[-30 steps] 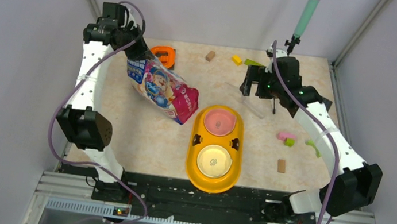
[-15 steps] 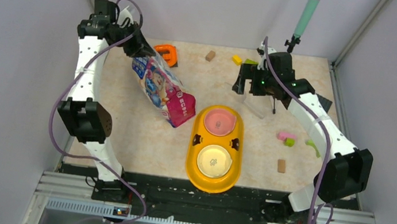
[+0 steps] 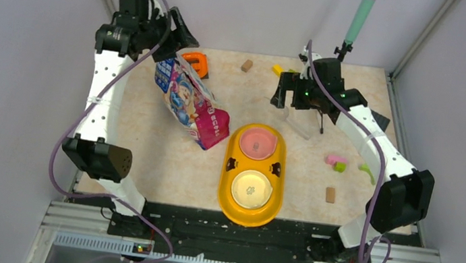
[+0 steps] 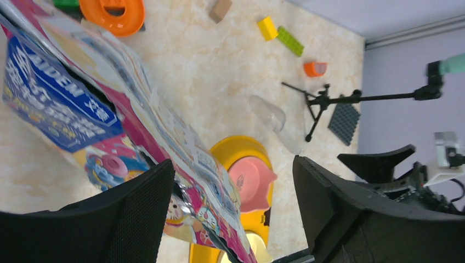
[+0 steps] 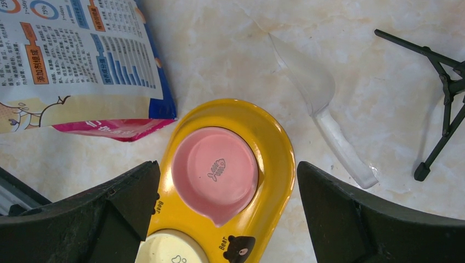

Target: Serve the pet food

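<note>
The cat food bag (image 3: pixel 190 102) stands upright on the bench (image 3: pixel 166 157), its bottom corner just beside the yellow double feeder (image 3: pixel 224 186) and its top end up by the left tool (image 4: pixel 233 163). That tool's fingers are spread wide on either side of the bag's upper edge and clamp nothing; whether either finger brushes the foil I cannot tell. No kibble is visible anywhere, so the pet food is presumably all inside the bag. The pink bowl (image 3: pixel 257 143) shows only its printed fish, and the cream bowl (image 3: pixel 251 188) looks bare too, so serving has not begun. The bag's placement suits this: near the feeder, with its top up towards the arm that handles it. The right tool (image 5: pixel 227 164), fingers also wide apart and empty, hovers over the far end of the feeder. The clear plastic scoop (image 5: pixel 310 82) lies flat close by on its right, near a small black tripod (image 5: pixel 444 98). A likely next step is taking the scoop by its handle.
</note>
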Robot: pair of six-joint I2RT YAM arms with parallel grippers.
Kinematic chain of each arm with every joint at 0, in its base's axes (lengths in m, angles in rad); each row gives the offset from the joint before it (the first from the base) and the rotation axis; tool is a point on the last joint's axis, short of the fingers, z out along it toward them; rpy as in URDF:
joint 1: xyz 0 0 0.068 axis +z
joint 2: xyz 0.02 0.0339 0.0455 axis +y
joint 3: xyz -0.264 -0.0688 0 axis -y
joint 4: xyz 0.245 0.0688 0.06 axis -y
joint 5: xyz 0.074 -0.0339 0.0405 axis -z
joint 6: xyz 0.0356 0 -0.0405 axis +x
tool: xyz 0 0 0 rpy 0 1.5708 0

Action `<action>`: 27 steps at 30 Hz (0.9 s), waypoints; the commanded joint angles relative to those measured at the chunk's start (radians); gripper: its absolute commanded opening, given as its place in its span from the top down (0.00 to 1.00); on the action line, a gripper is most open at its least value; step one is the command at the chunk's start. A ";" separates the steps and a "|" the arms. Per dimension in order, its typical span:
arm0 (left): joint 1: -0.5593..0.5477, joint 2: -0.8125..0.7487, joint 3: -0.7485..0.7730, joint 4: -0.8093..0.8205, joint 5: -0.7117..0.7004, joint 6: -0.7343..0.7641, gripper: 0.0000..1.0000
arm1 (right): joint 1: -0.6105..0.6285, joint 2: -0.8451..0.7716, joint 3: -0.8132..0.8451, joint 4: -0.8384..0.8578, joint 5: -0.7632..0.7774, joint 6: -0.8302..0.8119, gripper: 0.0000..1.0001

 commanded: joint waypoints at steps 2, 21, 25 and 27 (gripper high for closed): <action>-0.127 -0.025 0.043 -0.137 -0.353 -0.077 0.17 | 0.005 0.013 0.045 0.010 -0.007 -0.004 0.02; -0.239 -0.269 -0.244 -0.006 -0.781 -0.307 0.27 | 0.011 -0.015 0.003 0.020 -0.006 0.015 0.02; -0.240 -0.257 -0.296 0.023 -0.755 -0.303 0.21 | 0.018 -0.007 0.004 0.025 -0.015 0.023 0.02; -0.240 -0.219 -0.293 0.024 -0.712 -0.307 0.19 | 0.019 -0.003 0.006 0.029 -0.019 0.026 0.02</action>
